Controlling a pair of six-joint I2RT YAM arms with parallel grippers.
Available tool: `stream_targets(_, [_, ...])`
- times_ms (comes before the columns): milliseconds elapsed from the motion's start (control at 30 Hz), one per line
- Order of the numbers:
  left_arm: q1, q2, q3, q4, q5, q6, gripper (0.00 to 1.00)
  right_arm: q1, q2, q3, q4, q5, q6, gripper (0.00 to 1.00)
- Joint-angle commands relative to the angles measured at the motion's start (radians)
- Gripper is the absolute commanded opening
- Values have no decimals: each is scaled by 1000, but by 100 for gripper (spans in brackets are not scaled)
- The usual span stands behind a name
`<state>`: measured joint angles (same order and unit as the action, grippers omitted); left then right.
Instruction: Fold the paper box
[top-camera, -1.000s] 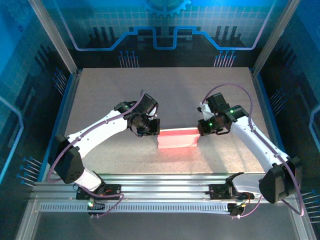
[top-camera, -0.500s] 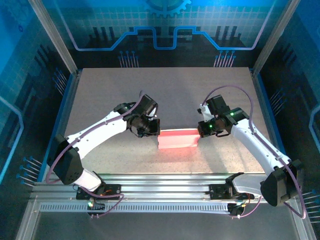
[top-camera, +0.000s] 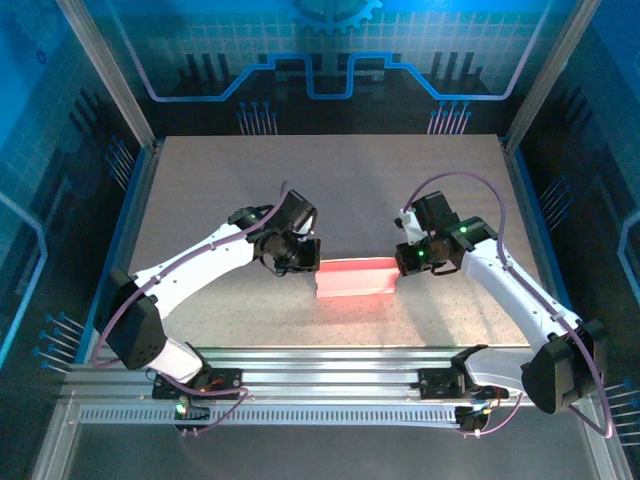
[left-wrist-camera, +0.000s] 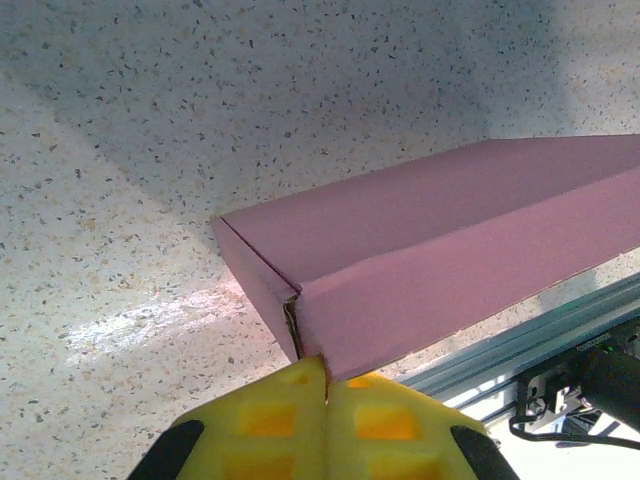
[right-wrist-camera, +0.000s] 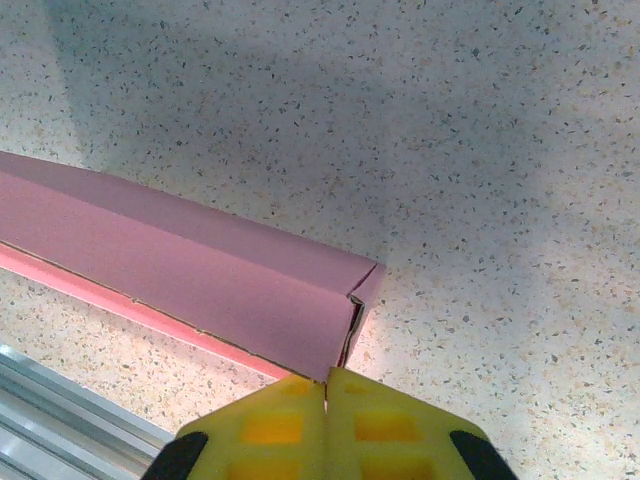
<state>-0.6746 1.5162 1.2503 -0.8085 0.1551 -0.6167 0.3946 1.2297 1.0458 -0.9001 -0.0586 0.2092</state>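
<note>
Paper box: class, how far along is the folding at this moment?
Done: the paper box already stands as a long raised shape. In hand: the left gripper and right gripper, both shut, sit at its end corners. Left: both end seams gape, and a strip lies flat along its base.

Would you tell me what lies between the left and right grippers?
The paper box spans that gap in the top view, one end at the left gripper, the other at the right gripper.
</note>
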Motion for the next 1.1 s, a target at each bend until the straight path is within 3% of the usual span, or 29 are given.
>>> stream_targets(0, [-8, 33, -24, -156, -56, 27, 6, 24, 2, -28, -31, 16, -2, 0])
stream_targets(733, [-52, 61, 11, -245, -157, 40, 6, 31, -28, -46, -21, 54, 7, 0])
stream_targets(967, [-71, 73, 17, -246, -168, 28, 5, 27, -57, -36, -10, 16, 36, 4])
stream_targets(1067, [-78, 74, 17, -241, -168, 20, 5, 12, -79, -28, -3, -19, 46, 11])
